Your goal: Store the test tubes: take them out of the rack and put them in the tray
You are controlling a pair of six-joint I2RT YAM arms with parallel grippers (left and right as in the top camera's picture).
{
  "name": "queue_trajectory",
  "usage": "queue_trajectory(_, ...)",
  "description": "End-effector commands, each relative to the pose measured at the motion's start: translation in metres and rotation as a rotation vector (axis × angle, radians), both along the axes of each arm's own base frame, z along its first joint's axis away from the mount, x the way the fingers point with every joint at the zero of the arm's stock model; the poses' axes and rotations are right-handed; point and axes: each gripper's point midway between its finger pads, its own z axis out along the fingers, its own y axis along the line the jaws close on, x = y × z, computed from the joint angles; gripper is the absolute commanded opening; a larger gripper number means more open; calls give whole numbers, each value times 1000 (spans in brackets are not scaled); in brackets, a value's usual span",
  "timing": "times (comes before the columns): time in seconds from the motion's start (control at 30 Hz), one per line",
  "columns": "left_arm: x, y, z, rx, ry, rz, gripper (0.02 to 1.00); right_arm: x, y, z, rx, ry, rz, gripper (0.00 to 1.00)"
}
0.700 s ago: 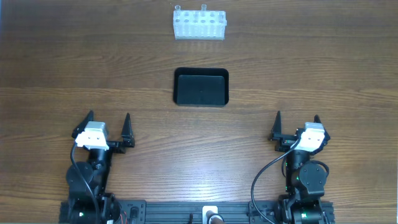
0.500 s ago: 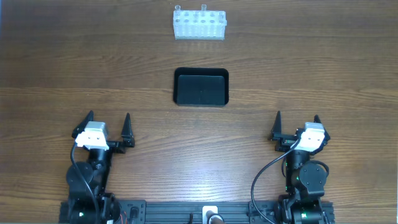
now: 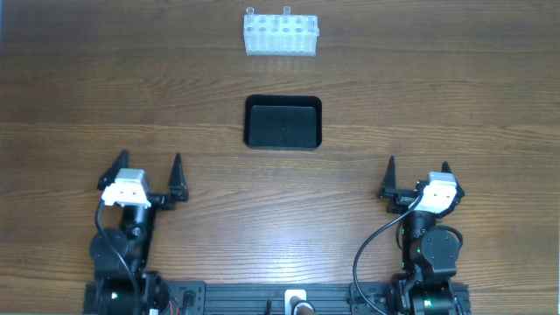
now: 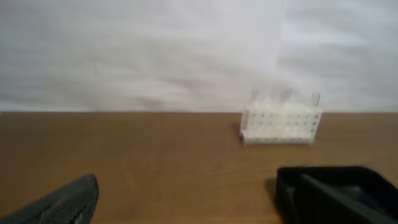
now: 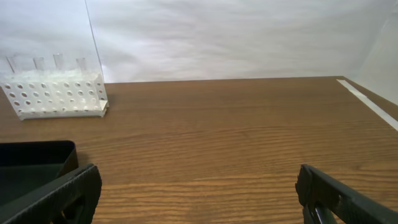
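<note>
So here's where we're at: our left claw [image 3: 150,160] sits spread wide open and empty at about 8 o'clock of the tray [image 3: 283,131]. The rack [image 3: 280,39] is out at the tray's 12 o'clock with the test tubes [image 5: 58,61] in it, and our right claw [image 3: 418,163] is just as open and empty at 4 o'clock. Our worry: the rack looks light, so a pull that isn't straight up could bind a tube and drag or tip the whole thing on the desk [image 3: 455,79]. Tubes stand upright, mouths up; the rack's long side runs 9 to 3, same as the tray.
</note>
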Motion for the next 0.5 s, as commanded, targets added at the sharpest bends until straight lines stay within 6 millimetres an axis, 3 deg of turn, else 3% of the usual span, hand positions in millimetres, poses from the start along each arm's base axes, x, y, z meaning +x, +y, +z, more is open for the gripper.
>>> queue_trajectory(0.03,25,-4,43,14,-7,-53,998,0,3,-2,4,0,15,993)
queue_trajectory(0.17,74,-9,80,8,26,-96,998,0,3,-2,4,0,15,993)
queue_trajectory(0.3,144,-27,99,6,86,-136,998,0,3,-2,4,0,15,993)
queue_trajectory(0.5,228,-65,87,19,174,-128,998,0,3,-2,4,0,15,993)
